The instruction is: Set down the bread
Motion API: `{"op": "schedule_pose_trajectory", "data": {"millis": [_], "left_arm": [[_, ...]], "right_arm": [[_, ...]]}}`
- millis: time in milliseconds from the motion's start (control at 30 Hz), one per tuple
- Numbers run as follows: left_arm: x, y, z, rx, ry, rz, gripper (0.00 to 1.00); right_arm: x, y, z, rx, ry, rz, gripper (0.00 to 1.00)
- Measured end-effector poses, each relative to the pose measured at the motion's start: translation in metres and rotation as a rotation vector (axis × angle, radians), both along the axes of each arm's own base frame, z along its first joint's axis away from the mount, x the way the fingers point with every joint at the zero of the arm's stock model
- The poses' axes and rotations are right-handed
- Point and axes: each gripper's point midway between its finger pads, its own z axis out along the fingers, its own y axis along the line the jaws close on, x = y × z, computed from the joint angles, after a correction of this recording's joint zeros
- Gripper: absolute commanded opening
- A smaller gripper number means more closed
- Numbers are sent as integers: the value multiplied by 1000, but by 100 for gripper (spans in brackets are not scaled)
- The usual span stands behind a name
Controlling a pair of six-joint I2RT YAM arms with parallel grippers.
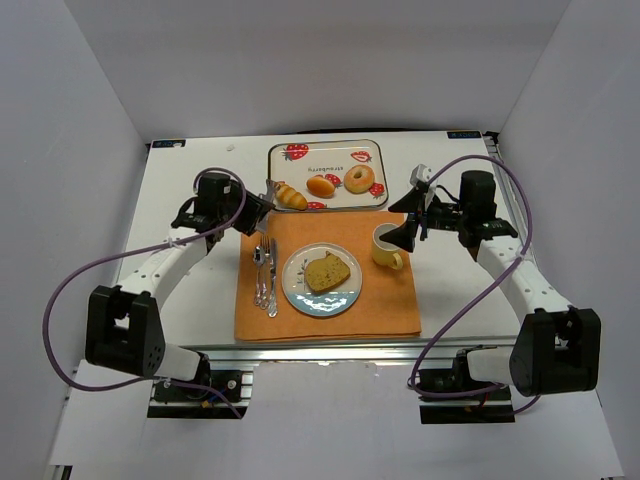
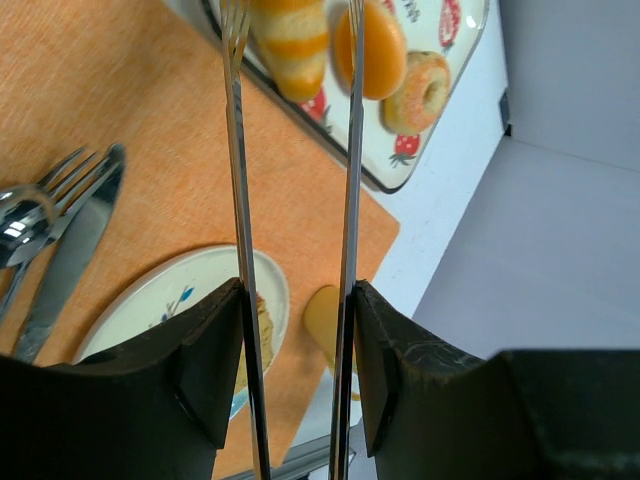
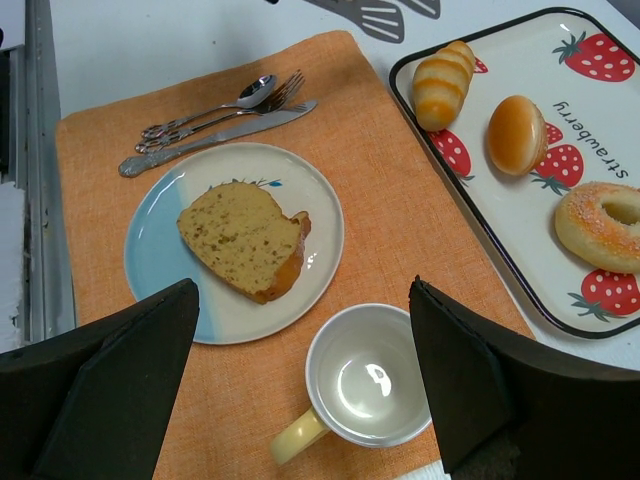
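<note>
Bread slice (image 1: 326, 271): lies flat, cut face up, on the plate (image 1: 297, 295) in the middle of the orange placemat (image 1: 385, 310).
Long axis: roughly left to right across the plate. The browner crust end points right, toward the cup (image 1: 385, 245).
Plate edges: the slice sits inside the rim, and the bare blue-and-white surface shows mostly on its near and left sides.
Left gripper (image 1: 262, 205): jaws clamp a pair of metal tongs (image 2: 238, 150) from outside. The tong arms stand apart with nothing between them.
Tong tips: over the white table (image 1: 215, 310) at the left near corner of the tray (image 1: 330, 160), just beside the striped roll (image 1: 290, 196).
Right gripper (image 3: 300, 290): jaws wide and empty, hanging over the cup.
Cup: empty and upright on the placemat's right far part, just right of the plate, handle toward the near side.
Cutlery (image 1: 264, 275): spoon, fork and knife lie side by side just left of the plate, their lengths running near to far.
Tray: beyond the mat's far edge, also holding a round bun (image 1: 321, 186) and a doughnut (image 1: 359, 179).
Open room: bare mat along the near edge and the right near corner, and bare table to either side of the mat.
</note>
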Motion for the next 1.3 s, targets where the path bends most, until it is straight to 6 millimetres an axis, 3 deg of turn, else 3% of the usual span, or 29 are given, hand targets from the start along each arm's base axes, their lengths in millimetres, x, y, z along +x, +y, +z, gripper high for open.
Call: {"op": "schedule_pose_trajectory", "data": {"millis": [167,467,1033,1300], "left_arm": [[9,-2,5,-20,-18,-14,56],[5,-6,-24,-15,70,-59,57],[12,-20,-45,-47,115,-121,54],[17,-26,-39,-88,90,-131,51]], "right_arm": [[-2,0,-1,1,-1,-1,89],[0,0,1,4,-14,-2,89],[0,0,1,4,-15,-2,89],[0,0,1,4,-15,-2,89]]}}
